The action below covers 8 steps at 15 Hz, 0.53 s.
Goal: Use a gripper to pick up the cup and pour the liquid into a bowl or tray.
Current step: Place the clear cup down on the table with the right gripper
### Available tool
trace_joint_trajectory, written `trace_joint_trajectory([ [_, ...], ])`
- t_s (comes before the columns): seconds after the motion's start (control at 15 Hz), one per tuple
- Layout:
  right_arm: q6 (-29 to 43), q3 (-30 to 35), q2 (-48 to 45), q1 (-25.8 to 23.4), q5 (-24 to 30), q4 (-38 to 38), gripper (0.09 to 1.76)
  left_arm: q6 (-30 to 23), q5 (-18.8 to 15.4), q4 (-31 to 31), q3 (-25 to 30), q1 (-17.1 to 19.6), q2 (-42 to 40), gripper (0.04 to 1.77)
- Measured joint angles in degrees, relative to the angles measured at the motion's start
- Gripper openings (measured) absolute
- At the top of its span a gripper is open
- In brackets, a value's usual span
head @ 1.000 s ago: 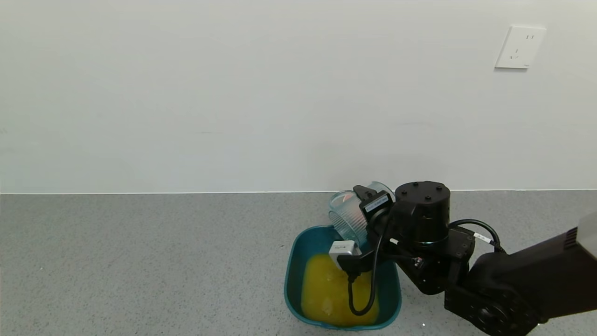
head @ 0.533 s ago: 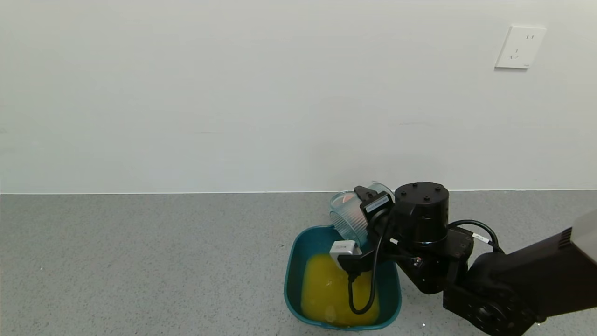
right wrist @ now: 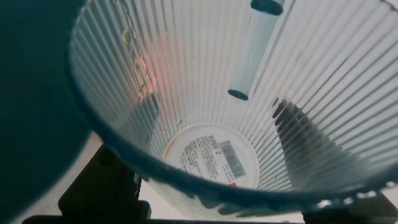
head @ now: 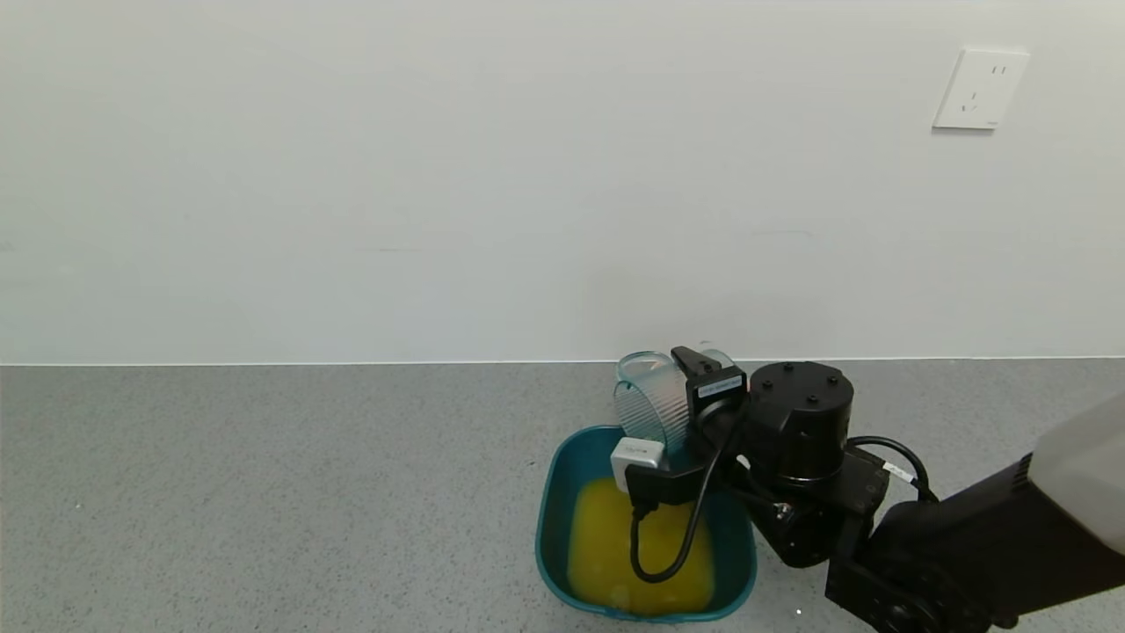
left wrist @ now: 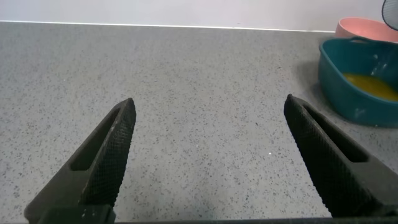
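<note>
Pour looks done: the right gripper [head: 681,400] clamps the empty cup [head: 652,400] over the teal basin's [head: 554,492] far edge, orange liquid [head: 606,549] pooled inside. Next, probably set it down. Left gripper [left wrist: 208,155] sits wide open, idle.

**Grey speckled bench and what is sitting on it**

The grey speckled bench [head: 264,492] is running back to the white wall. The teal basin [head: 552,510] is sitting on it near the front edge, right of centre, with the pink bowl [left wrist: 364,28] just behind it.
</note>
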Motion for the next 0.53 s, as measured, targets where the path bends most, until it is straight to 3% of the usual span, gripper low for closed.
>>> trace_joint_trajectory([
  [0.53,20.8,7.1,1.5,0.7,-5.6,-15.0,1.36,0.0,0.0,0.0,0.0,0.0,0.0,1.72],
])
